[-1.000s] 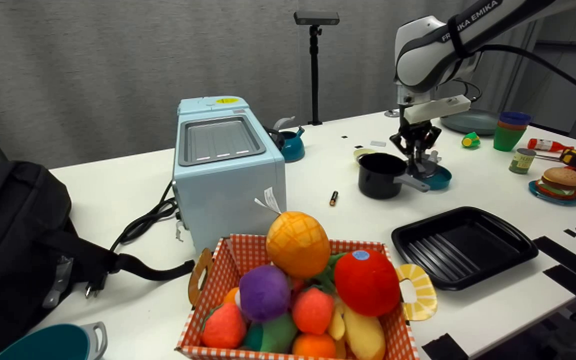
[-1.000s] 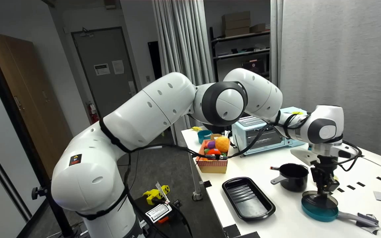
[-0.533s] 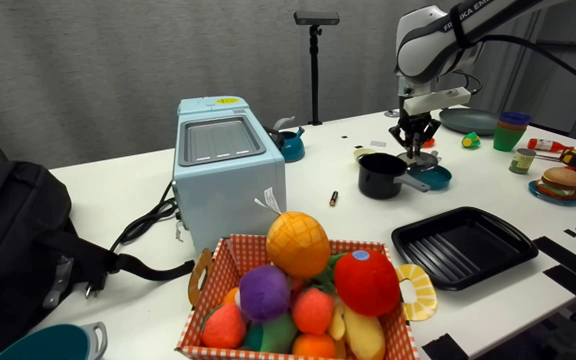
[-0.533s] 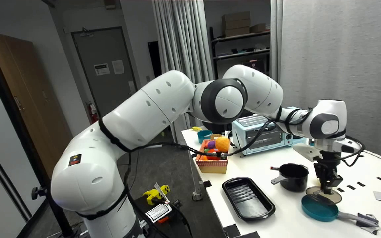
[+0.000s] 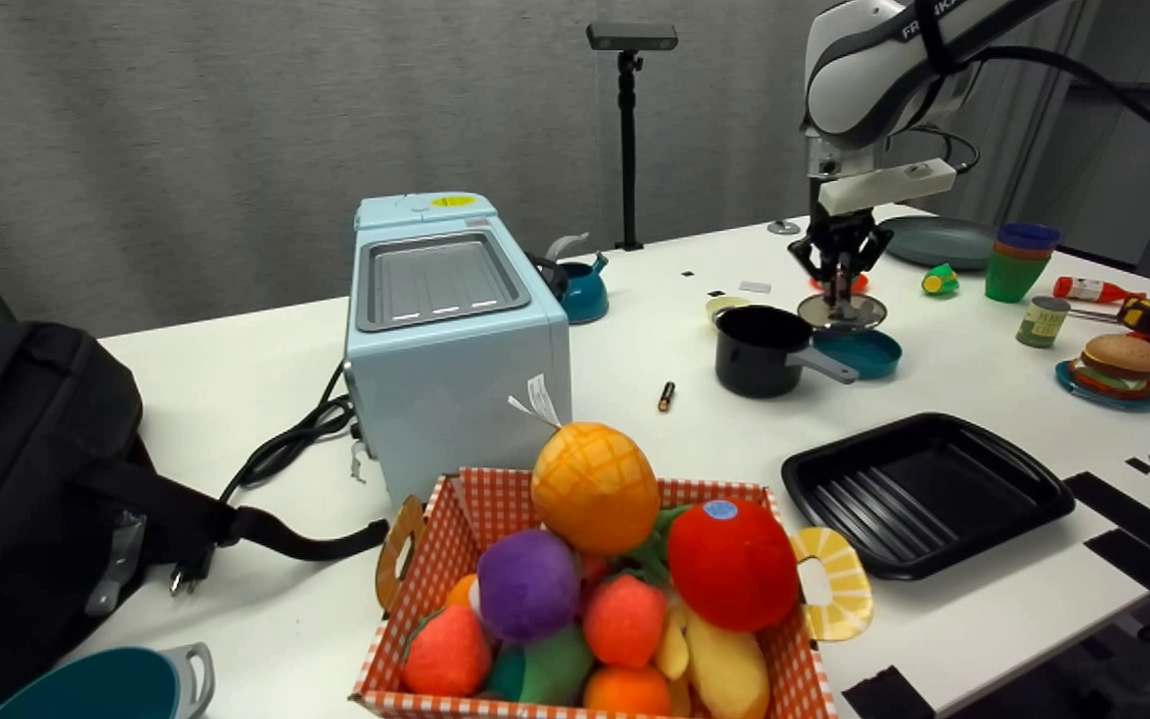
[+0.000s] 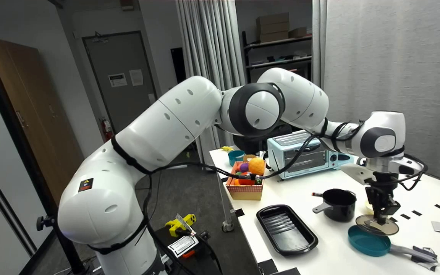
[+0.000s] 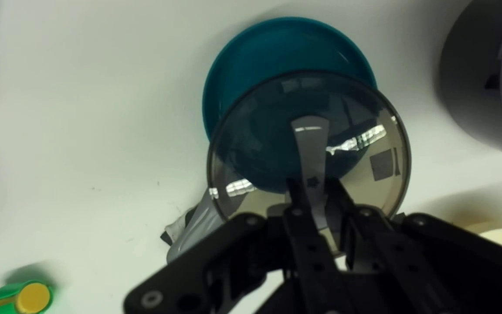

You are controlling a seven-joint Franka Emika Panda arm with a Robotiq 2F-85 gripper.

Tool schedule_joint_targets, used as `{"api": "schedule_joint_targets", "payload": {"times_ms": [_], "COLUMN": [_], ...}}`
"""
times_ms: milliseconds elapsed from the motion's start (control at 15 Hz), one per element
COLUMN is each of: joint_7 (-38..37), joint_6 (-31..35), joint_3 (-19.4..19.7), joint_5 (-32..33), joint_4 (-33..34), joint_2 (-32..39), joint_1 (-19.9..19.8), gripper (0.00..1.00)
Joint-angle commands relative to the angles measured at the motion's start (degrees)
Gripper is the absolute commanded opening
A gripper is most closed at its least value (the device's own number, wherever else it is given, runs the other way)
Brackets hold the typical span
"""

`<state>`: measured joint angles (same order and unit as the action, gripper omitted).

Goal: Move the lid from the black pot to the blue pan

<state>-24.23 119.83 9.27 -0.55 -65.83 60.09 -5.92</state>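
Observation:
The glass lid [image 5: 820, 315] hangs from my gripper [image 5: 841, 288], whose fingers are shut on its grey handle [image 7: 313, 148]. In the wrist view the gripper [image 7: 314, 189] has one finger on each side of that handle. The lid also shows in an exterior view [image 6: 388, 229], roughly level and above the table. The blue pan [image 6: 367, 242] lies below it; the lid overlaps the pan only partly in the wrist view, where the pan's far half [image 7: 277, 52] shows uncovered. The black pot [image 5: 760, 355] stands uncovered beside the pan, also seen in the wrist view [image 7: 473, 78].
A pale yellow dish [image 5: 725, 305] stands behind the pot and a red disc [image 5: 862, 284] behind the lid. The black grill tray [image 5: 919, 494] and fruit basket [image 5: 455, 509] are nearer that camera. Cups [image 5: 1019, 265], a can [image 5: 1042, 322] and a burger [image 5: 1114, 369] stand further along.
The gripper has risen with the lid held in it. The lid was low over the blue pan and has moved up and partly off to the side, uncovering more of the pan.

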Motion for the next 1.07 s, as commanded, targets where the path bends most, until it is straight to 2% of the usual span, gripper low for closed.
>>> {"api": "schedule_joint_targets", "payload": {"times_ms": [0, 533, 1000], "joint_7": [1.61, 1.49, 1.16], "joint_6": [1.82, 4.26, 4.36], "joint_3": [0.32, 0.98, 1.71], "joint_5": [-0.14, 1.27, 1.13], "joint_4": [-5.62, -7.19, -9.91], "joint_2": [-3.59, -2.97, -3.53], "joint_1": [0.09, 2.15, 1.92], "gripper": [0.04, 0.04, 0.04]}}
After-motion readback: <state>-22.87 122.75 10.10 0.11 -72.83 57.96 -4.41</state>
